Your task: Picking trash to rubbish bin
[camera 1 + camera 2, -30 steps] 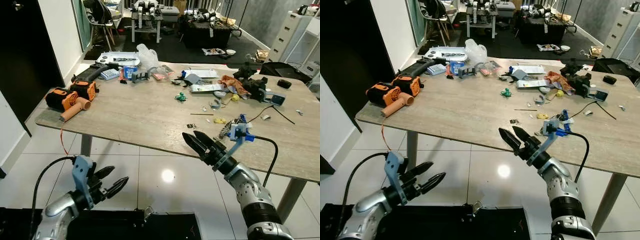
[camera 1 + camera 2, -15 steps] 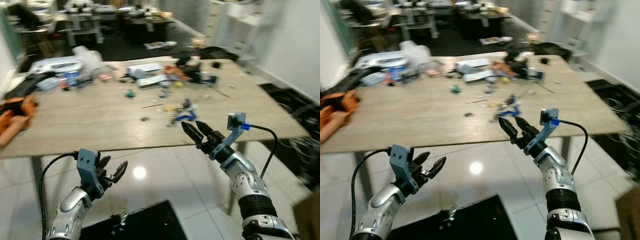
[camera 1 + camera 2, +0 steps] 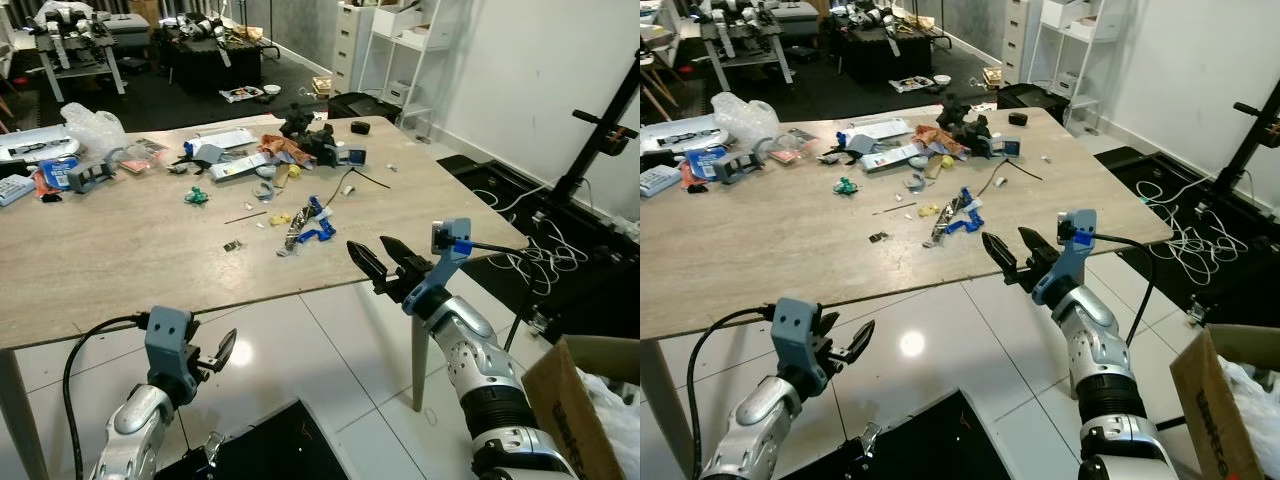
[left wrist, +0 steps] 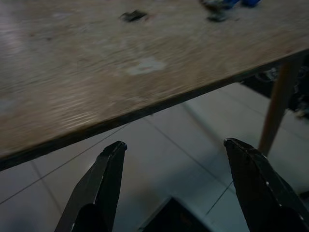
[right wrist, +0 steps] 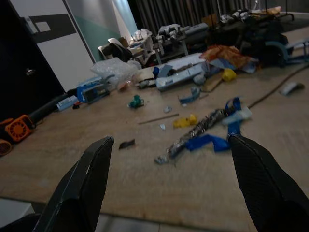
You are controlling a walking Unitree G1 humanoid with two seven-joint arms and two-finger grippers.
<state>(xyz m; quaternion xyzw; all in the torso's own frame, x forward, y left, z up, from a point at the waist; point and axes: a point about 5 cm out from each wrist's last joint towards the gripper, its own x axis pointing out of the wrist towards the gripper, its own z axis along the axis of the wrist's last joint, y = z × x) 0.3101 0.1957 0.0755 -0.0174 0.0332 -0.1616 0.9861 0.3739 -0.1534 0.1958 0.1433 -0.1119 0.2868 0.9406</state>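
Right wrist view showed the right gripper (image 5: 169, 188) spread and empty at the table's (image 3: 120, 260) near edge, facing blue-and-silver scrap (image 5: 212, 128); the approach step, reaching forward next. The left gripper (image 4: 181, 186) hung spread below.

A wooden table (image 3: 120, 250) stretches ahead of both pincers, above a white tiled floor (image 3: 340, 350). Black stands (image 3: 600, 140) and coiled white cables (image 3: 540, 260) lie beyond the right pincer. White shelving (image 3: 400, 50) stands behind the table, well apart from either pincer.

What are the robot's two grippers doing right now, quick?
Left gripper: open, holding nothing, below the wooden table edge.
Right gripper: open, holding nothing, at the table's near edge.
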